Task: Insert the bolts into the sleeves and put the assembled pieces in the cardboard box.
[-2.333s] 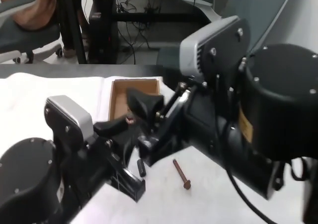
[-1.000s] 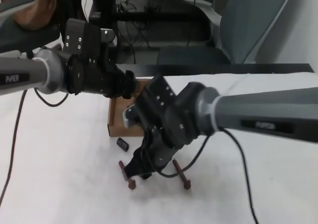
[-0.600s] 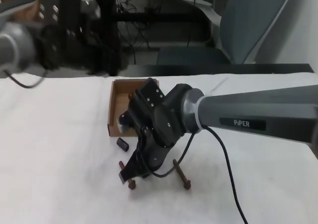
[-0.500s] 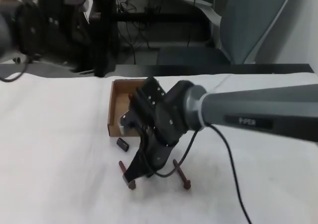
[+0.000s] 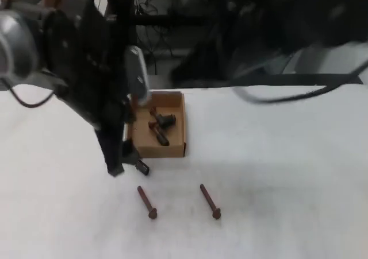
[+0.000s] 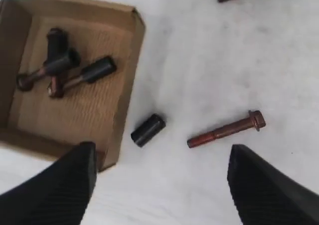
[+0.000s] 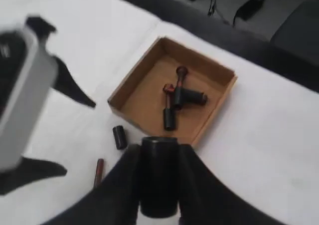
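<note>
Firmly, the right gripper (image 7: 159, 152) clamps a black sleeve (image 7: 159, 182). The left gripper (image 6: 160, 152), fingers apart, hangs near a loose sleeve (image 6: 148, 129) at seven o'clock of the cardboard box (image 5: 172, 150), which holds assembled pieces (image 5: 161, 124); one bolt (image 5: 146, 201) and a second bolt (image 5: 209, 200) lie at six and five.

Left arm (image 5: 75, 58): black casing, a grey joint shell (image 5: 12, 46), a pale silver-grey plate (image 5: 137, 78) at the wrist, a thin black cable (image 5: 26, 101) hanging off it.
Left tool (image 6: 162, 155): two black fingers (image 6: 60, 190), smooth.
Right arm (image 5: 276, 18): dark, blurred, detail not readable; a black cable (image 5: 287, 95) runs from it.
Right tool (image 7: 158, 157): two smooth black fingers (image 7: 122, 185), broad at the root, narrower at the tips.
</note>
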Robot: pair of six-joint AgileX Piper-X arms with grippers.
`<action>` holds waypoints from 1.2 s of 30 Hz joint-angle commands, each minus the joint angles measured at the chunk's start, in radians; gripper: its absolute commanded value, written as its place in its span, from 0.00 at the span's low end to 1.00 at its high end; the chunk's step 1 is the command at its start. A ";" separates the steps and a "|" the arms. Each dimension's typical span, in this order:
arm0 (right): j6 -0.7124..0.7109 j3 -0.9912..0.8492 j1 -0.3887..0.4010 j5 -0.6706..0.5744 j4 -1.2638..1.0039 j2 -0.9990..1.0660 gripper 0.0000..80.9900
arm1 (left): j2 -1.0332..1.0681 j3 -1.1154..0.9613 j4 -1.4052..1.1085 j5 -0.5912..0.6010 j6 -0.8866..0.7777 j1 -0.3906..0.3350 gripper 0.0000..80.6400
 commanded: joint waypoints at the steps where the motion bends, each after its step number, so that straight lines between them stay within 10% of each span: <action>1: 0.003 -0.008 -0.041 -0.003 0.005 -0.102 0.01 | 0.020 -0.002 -0.057 -0.101 0.174 -0.059 0.84; 12: -0.036 0.027 -0.109 -0.065 0.096 -0.298 0.01 | 0.193 0.000 0.011 -0.249 0.612 -0.135 0.73; 36: 0.003 0.201 -0.109 -0.094 -0.003 -0.410 0.01 | 0.331 0.003 0.028 -0.309 0.677 -0.244 0.58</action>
